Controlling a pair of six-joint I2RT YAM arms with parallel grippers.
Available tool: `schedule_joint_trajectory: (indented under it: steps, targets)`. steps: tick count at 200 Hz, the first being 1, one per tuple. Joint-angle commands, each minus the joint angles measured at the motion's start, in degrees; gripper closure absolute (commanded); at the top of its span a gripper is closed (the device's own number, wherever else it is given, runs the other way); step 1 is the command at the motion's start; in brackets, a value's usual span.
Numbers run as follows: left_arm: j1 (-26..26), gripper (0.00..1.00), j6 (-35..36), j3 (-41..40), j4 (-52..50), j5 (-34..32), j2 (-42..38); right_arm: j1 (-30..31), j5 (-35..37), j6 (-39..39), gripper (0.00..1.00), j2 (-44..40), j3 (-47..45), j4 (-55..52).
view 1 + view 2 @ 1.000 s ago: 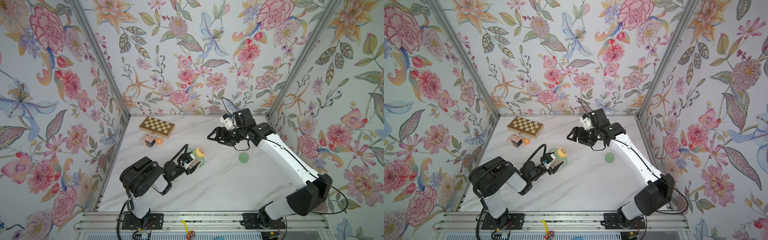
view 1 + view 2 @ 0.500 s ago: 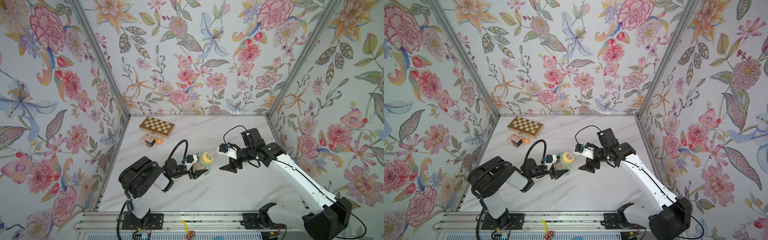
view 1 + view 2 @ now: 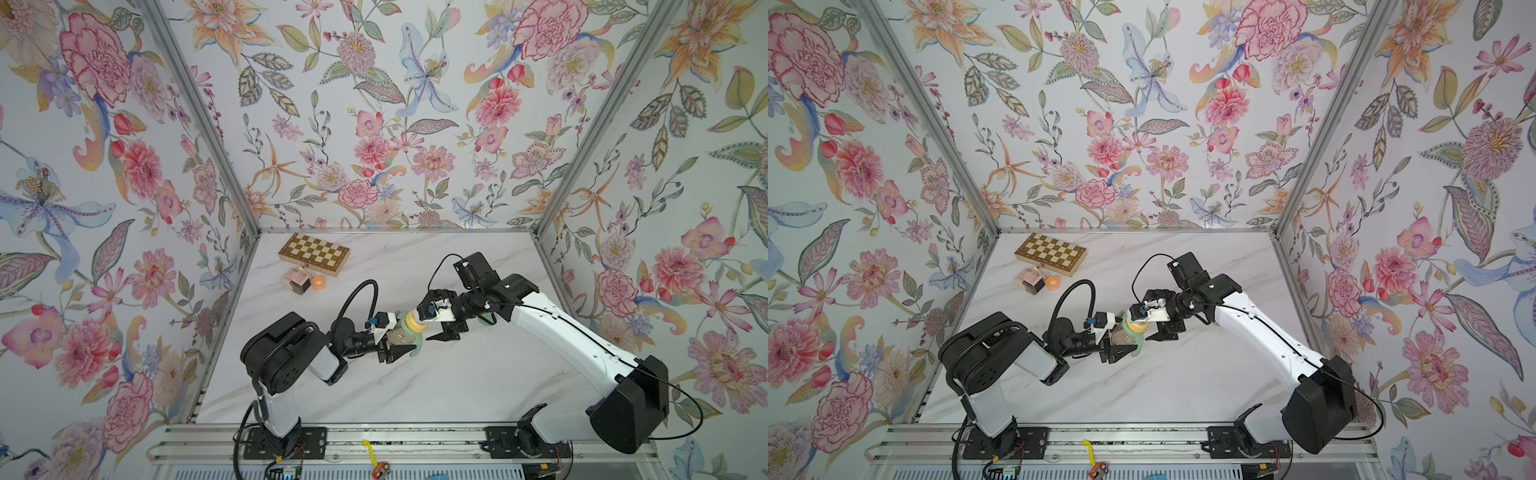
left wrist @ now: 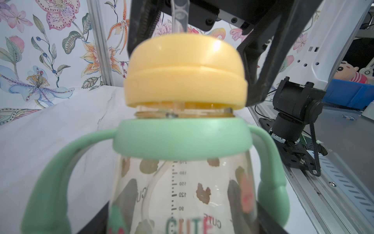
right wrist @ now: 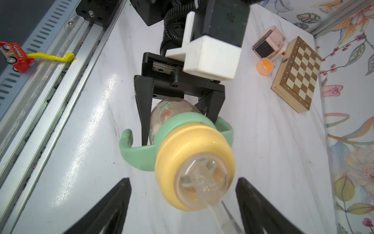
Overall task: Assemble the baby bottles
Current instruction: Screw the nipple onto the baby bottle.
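Middle of the marble surface point(image 3: 415, 386), and the two sets of fingers meet nose to nose over the baby bottle point(image 3: 409, 328). The left fingers point(image 5: 142, 109) are clamped tight on the amber-tinted bottle body point(image 4: 182, 192), one on each side of its lower half. The bottle is tipped over so its top points at the right arm point(image 3: 552, 328). The pale green handle ring point(image 4: 182, 137) sits around the neck, its two handles curving back along the body. Above it the yellow collar point(image 4: 185, 77) is on the neck, and look at that: a thin band of clear thread shows between collar and ring. The clear nipple point(image 5: 202, 182) pokes out of the collar. The right fingers point(image 5: 113, 208) are spread wide, one on each side of the collar, with a gap between them and the yellow plastic in the right wrist view, so they hold nothing. Whether the lower handle touches the surface, I cannot tell. At the far left corner lie a chessboard box point(image 3: 314, 253), a pink-and-brown cube bottle point(image 3: 297, 280) just in front of it, and a small orange piece point(image 3: 318, 283) beside the cube, all well apart from the action. A red toy car point(image 5: 14, 57) lies by the metal rail point(image 5: 85, 40) at the near edge.
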Motion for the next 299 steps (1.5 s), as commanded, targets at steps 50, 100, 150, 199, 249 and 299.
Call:
schedule_joint_trajectory:
  steps: [50, 100, 150, 199, 249, 299]
  targets:
    - [-0.5, 1.0, 0.6, 0.5, 15.7, 2.0, 0.8, 1.5, -1.6, -0.2, 0.26, 3.0, 3.3, -2.5]
    - [-0.5, 1.0, 0.5, 0.8, 15.6, 1.6, 1.2, 1.9, -1.6, 0.7, 0.46, 4.0, 4.8, -4.9]
    - [-0.5, 1.0, 11.5, -0.8, 5.1, -15.3, -4.1, 4.0, 1.3, 36.4, 0.6, 7.1, 9.3, -0.5]
    - [-2.7, 1.0, 27.7, -2.6, 7.1, -42.4, -3.9, 3.1, 9.9, 111.5, 0.52, 9.8, 14.2, 7.4]
    - [-1.7, 1.0, 21.7, -2.8, 7.5, -31.7, -5.2, -4.1, 9.4, 110.0, 0.25, -1.7, 11.4, 7.0]
    - [-1.0, 1.0, 6.0, -1.6, 12.6, -9.3, -5.9, -10.6, -5.6, 53.4, 0.14, -4.7, 9.5, 2.1]
